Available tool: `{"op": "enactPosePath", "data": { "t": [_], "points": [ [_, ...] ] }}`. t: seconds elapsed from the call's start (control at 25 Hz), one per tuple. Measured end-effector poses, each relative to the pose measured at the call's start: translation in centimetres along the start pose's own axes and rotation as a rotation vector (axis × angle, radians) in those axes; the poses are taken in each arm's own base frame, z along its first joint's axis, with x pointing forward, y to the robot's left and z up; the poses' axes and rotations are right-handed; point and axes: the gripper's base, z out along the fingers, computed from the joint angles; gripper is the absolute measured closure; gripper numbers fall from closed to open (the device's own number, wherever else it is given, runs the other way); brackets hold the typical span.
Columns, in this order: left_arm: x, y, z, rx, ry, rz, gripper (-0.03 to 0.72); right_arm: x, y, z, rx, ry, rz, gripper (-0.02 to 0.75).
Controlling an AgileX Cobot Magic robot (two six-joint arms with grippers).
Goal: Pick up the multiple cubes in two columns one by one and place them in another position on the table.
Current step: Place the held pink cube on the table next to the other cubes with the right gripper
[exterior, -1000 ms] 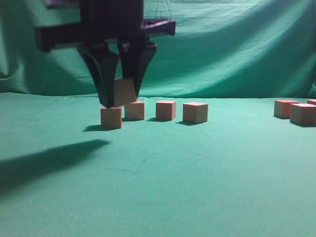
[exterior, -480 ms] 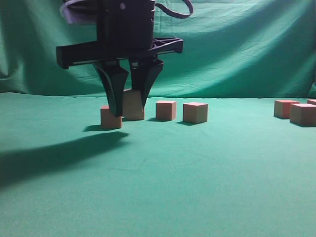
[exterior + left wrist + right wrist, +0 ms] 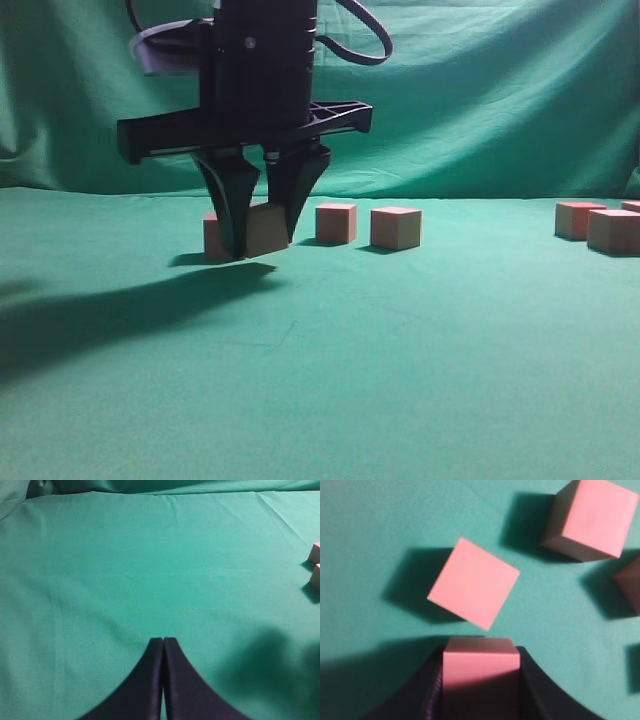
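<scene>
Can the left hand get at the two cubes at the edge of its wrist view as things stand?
Probably yes. The left hand is shut and holds nothing, and only bare green table lies between it and the two cubes. It would have to open first.

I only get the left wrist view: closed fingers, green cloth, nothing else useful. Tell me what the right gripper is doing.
Observer: The right gripper is shut on one cube, held between its black fingers.
Operator: Report whether that cube is down on the cloth.
Observer: In the exterior view it hangs slightly tilted, low over the table. I cannot tell whether it touches.
Operator: Say what stands next to it.
Observer: Two loose cubes stand on the table to its right in the exterior view, apart from each other. Another stands partly hidden behind the gripper.
</scene>
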Motion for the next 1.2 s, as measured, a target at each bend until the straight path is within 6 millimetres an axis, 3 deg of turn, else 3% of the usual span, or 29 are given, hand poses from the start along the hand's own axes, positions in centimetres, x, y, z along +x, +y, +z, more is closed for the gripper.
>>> {"op": "enactPosePath", "data": {
  "t": [0.88, 0.92, 1.08, 1.16, 1.2],
  "points": [
    [0.0, 0.0, 0.0, 0.0, 0.0, 0.0, 0.688, 0.12, 0.29, 0.91, -0.012, 0.011, -0.016, 0.472],
    [0.0, 0.0, 0.0, 0.0, 0.0, 0.0, 0.688, 0.13, 0.32, 0.91, -0.015, 0.012, -0.022, 0.402],
    [0.0, 0.0, 0.0, 0.0, 0.0, 0.0, 0.688, 0.08, 0.42, 0.87, -0.027, 0.009, -0.036, 0.253],
    [0.0, 0.0, 0.0, 0.0, 0.0, 0.0, 0.688, 0.04, 0.42, 0.84, -0.027, 0.008, -0.036, 0.191],
    [0.0, 0.0, 0.0, 0.0, 0.0, 0.0, 0.688, 0.05, 0.43, 0.84, -0.028, 0.008, -0.035, 0.2]
  ]
}}
